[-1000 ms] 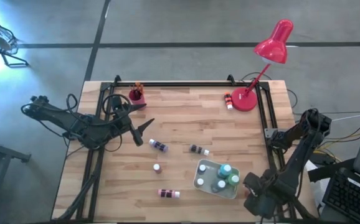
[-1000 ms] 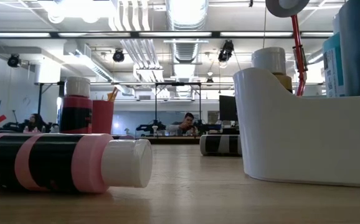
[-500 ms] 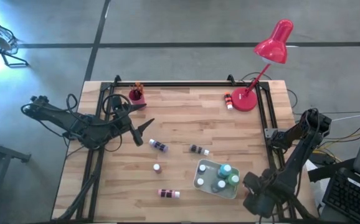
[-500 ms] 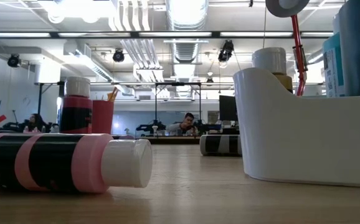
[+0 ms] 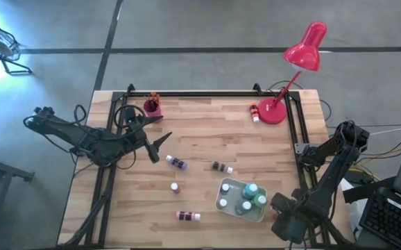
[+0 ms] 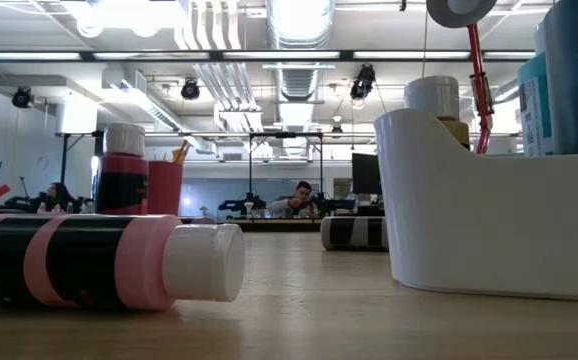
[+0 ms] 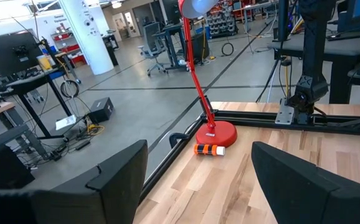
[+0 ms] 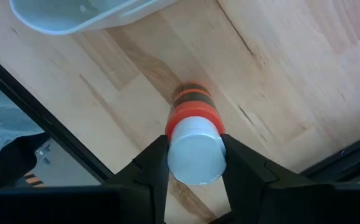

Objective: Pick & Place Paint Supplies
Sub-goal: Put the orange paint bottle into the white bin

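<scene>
My right gripper [image 8: 195, 163] points down at the table's near right corner [image 5: 282, 221], shut on a small orange-red paint bottle with a white cap [image 8: 194, 134]. The arm hides this bottle in the high view. Beside it, a white tray [image 5: 225, 201] holds several teal and green bottles. Loose bottles lie on their sides on the wood: a purple one [image 5: 177, 163], a dark one [image 5: 221, 167] and a pink-and-dark one [image 5: 187, 216]. One small bottle [image 5: 175, 187] stands upright. A red cup with brushes [image 5: 152, 106] stands far left. My left gripper [image 5: 163, 142] hovers open, level, at the left. My right gripper pinches the bottle's white cap [image 8: 195, 177] between its two fingers [image 8: 154, 167], one on each side. The fingers come from above, pointing down. The bottle stands on the wood by its base [image 8: 190, 92].
A red desk lamp [image 5: 273, 111] stands at the far right with an orange bottle [image 5: 254, 111] lying by its base. Black frame rails [image 5: 294, 132] run along the table's edges. The table's edge rail [image 8: 55, 134] passes close by the held bottle.
</scene>
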